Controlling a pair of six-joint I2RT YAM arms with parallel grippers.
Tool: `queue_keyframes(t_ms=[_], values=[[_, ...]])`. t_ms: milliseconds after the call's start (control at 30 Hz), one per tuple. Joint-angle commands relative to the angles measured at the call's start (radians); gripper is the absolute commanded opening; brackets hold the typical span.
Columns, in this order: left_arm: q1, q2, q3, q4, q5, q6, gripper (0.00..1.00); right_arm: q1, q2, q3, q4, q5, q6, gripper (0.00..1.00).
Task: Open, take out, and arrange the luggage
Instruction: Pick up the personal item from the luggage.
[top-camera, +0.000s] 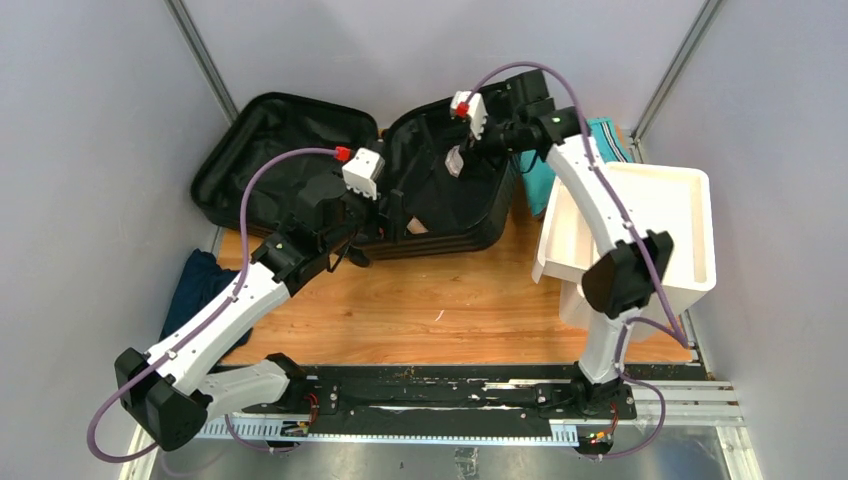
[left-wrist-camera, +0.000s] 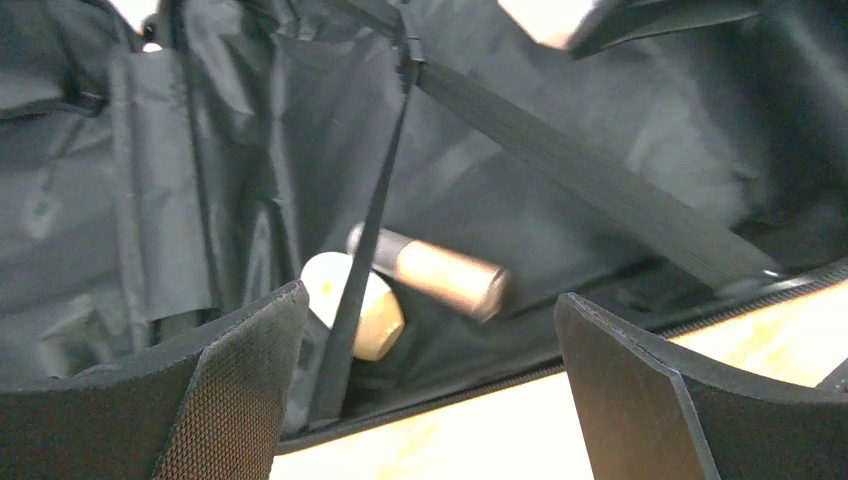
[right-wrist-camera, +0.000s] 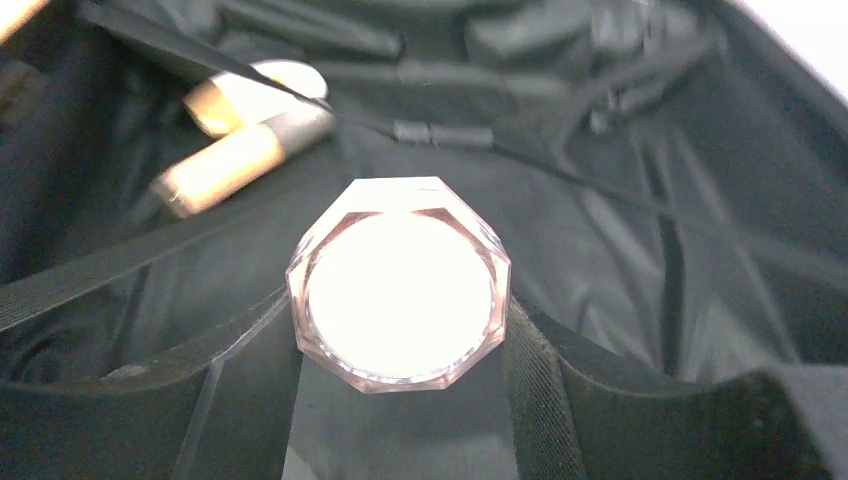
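Shows the luggage (top-camera: 270, 140) splayed open at the far edge of the table (top-camera: 450, 300), long axis running left to right, both lined halves facing up. Shows slack black fabric and a flat webbing strap (left-wrist-camera: 600, 185). Half hides a blurred tan tube (left-wrist-camera: 430, 272) and a cream jar (left-wrist-camera: 355, 315) beneath a strap. Leaves the left gripper (left-wrist-camera: 430, 400) gaping wide and empty. Has the right gripper (right-wrist-camera: 400, 338) clamped on a clear eight-sided jar (right-wrist-camera: 400, 285).

Wooden table (top-camera: 430, 300), light-brown top. Luggage (top-camera: 262, 130) open at far left to centre, both halves on the wood. White stacked bins (top-camera: 690, 220) at right edge, top one tilted. Teal item (top-camera: 535, 180) far right, between luggage and bins. Dark blue cloth (top-camera: 195, 285) at left edge. Black rail (top-camera: 440, 385) along near edge.
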Motion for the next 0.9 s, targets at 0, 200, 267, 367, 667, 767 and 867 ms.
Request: queue_keyframes(t_ms=[0, 200, 267, 367, 667, 767, 867], values=[[0.006, 0.020, 0.029, 0.067, 0.041, 0.006, 1.00, -0.112, -0.162, -0.088, -0.086, -0.227, -0.101, 0.01], [0.006, 0.038, -0.015, 0.132, 0.082, 0.008, 1.00, -0.222, -0.281, -0.240, -0.108, -0.244, -0.124, 0.01], [0.006, 0.058, -0.020, 0.153, 0.108, 0.008, 1.00, -0.222, -0.284, -0.292, -0.108, -0.221, -0.118, 0.00], [0.006, 0.094, 0.006, 0.141, 0.145, 0.011, 1.00, -0.222, -0.279, -0.331, -0.103, -0.178, -0.088, 0.00], [0.006, 0.097, 0.004, 0.125, 0.181, -0.007, 1.00, -0.231, -0.274, -0.305, -0.158, -0.500, -0.064, 0.05], [0.006, 0.088, -0.008, 0.132, 0.188, -0.037, 1.00, -0.226, -0.253, -0.324, -0.093, -0.542, 0.033, 0.06], [0.006, 0.074, -0.025, 0.136, 0.192, -0.058, 1.00, -0.180, -0.237, -0.367, -0.015, -0.384, 0.112, 0.07]])
